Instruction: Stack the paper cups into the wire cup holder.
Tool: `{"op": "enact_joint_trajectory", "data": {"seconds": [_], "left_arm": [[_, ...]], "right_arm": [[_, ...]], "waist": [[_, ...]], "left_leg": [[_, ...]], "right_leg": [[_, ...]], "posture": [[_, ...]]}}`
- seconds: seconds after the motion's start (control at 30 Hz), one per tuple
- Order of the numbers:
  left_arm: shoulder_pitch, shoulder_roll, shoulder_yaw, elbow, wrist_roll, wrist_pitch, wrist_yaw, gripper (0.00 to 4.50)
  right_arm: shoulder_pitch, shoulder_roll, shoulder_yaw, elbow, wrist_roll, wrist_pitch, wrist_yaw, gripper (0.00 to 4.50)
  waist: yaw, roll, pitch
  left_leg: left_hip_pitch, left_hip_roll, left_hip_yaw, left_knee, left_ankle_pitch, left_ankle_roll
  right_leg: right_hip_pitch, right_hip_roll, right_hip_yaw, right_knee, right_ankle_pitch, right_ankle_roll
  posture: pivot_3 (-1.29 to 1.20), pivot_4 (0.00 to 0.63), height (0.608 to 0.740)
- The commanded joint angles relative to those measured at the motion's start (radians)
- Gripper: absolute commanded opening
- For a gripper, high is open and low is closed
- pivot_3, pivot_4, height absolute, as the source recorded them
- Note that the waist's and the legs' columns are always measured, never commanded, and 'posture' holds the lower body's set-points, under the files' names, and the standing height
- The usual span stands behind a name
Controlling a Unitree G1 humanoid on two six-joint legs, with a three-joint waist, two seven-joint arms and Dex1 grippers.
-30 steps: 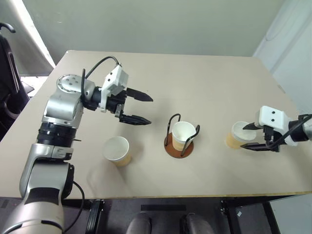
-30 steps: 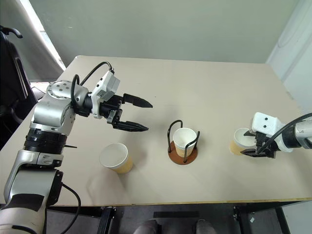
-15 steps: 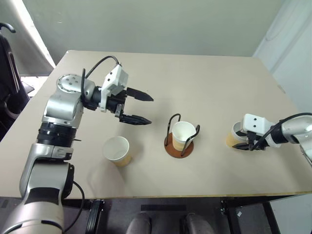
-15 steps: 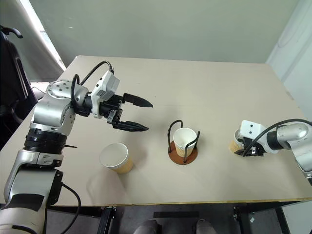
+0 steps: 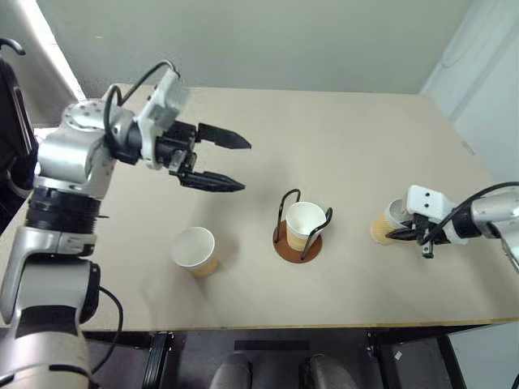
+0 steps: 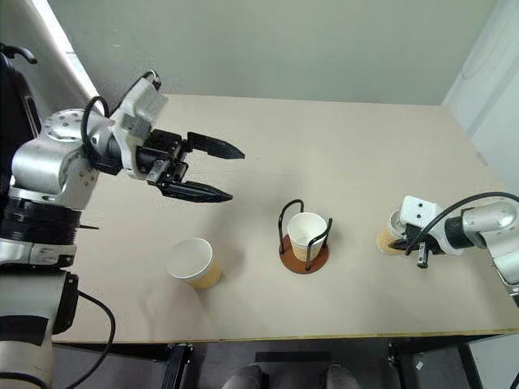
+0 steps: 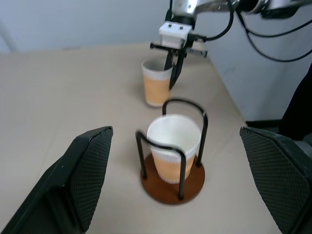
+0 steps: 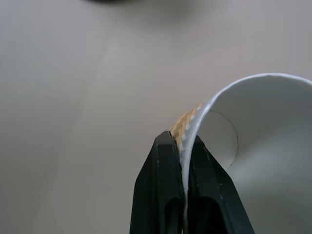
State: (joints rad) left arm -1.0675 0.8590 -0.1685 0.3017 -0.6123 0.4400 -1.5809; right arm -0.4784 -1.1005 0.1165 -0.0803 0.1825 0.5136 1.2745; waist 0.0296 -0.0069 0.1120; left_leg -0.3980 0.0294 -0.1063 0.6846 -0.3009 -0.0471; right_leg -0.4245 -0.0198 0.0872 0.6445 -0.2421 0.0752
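Right gripper [image 8: 184, 161]: clamped on rim of right-hand paper cup [image 5: 385, 225] | Left gripper [image 5: 241, 166]: fingers apart, empty, above table [image 5: 349, 138] | Wire cup holder [image 5: 298, 241]: one cup seated

Matt beige laminate desk [image 5: 340, 138] is showing faint sheen. Three tapered paper cups [image 5: 195, 250] are showing smooth white insides, textured tan sides. Wire cup holder [image 5: 298, 235]: glossy thin black wire loops, matt reddish-brown disc. Gripper fingers [image 7: 83, 180] are showing finely textured matt black plastic.

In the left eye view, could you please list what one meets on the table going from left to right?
Loose paper cup → wire cup holder with a cup in it → paper cup pinched at its rim by the right gripper.
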Motion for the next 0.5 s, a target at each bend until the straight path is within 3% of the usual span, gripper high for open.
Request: {"op": "enact_joint_trajectory", "data": {"seconds": [0.03,0.27,0.5], "left_arm": [[-0.023,0.038,0.006,-0.053,-0.067,0.038,-0.034,4.5],[-0.007,0.083,-0.018,-0.065,-0.067,0.028,-0.034,4.5],[0.014,0.093,-0.04,-0.052,-0.039,-0.025,-0.034,4.5]], "right_arm": [[-0.049,-0.038,-0.103,-0.102,0.088,0.093,0.016,0.02],[-0.242,-0.053,-0.16,-0.205,0.218,0.252,0.004,0.02],[-0.431,0.073,-0.118,-0.26,0.331,0.381,-0.066,0.02]], "waist": [[-0.001,0.0,0.0],[-0.005,0.0,0.0],[-0.006,0.0,0.0]], "left_leg": [[0.0,0.0,0.0,0.0,0.0,0.0],[0.001,0.0,0.0,-0.001,0.0,0.0],[0.002,0.0,-0.001,-0.001,0.0,0.0]], "right_leg": [[0.0,0.0,0.0,0.0,0.0,0.0],[0.0,0.0,0.001,0.0,0.0,0.0],[-0.001,0.001,0.0,0.0,0.0,-0.001]], "posture": [[0.0,0.15,0.74],[0.0,0.15,0.74],[0.0,0.15,0.74]]}}
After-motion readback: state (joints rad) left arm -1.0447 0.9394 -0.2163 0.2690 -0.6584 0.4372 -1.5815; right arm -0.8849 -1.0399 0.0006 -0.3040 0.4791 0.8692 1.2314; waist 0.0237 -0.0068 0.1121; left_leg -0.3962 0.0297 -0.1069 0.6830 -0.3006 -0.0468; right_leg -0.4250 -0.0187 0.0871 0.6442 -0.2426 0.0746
